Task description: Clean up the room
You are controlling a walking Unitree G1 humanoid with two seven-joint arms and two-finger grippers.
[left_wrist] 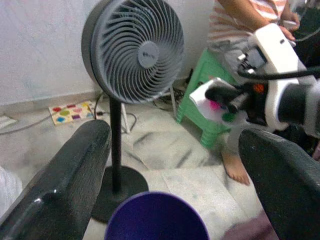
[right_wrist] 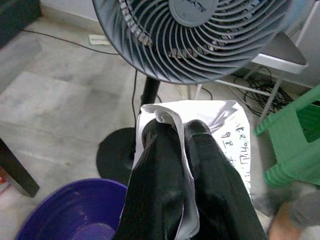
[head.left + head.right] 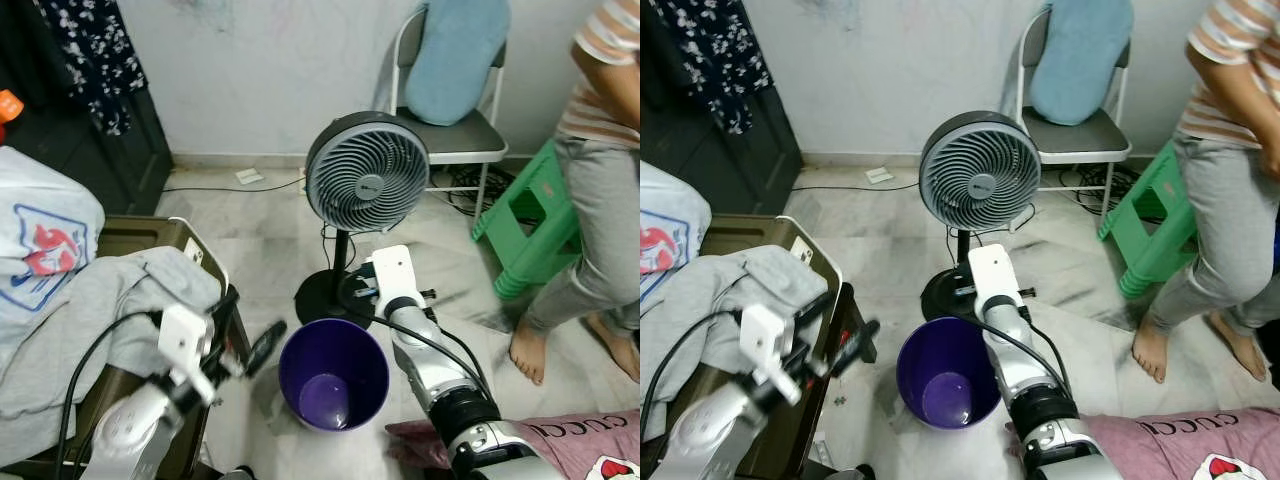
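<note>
1. Crumpled white paper (image 2: 220,132), printed with dark characters, pinched between the closed fingers of the right claw (image 2: 172,131); draped over both fingertips, hanging down one side.
2. Purple bin (image 3: 333,373) just below and slightly short of that claw, open mouth up, apparently empty.
3. Step in hand, judged: carrying litter to the bin, not yet released.
4. Next move calls for drawing the right claw back over the bin's mouth, then parting the fingers; paper may cling.
5. Grey fan (image 3: 367,172) just beyond the claw, its round base beside the bin.
6. Left claw (image 3: 248,338) spread open, holding nothing, near the bin's other side.
7. Green stool (image 3: 528,225) and person's bare foot (image 3: 527,352) farther off.
</note>
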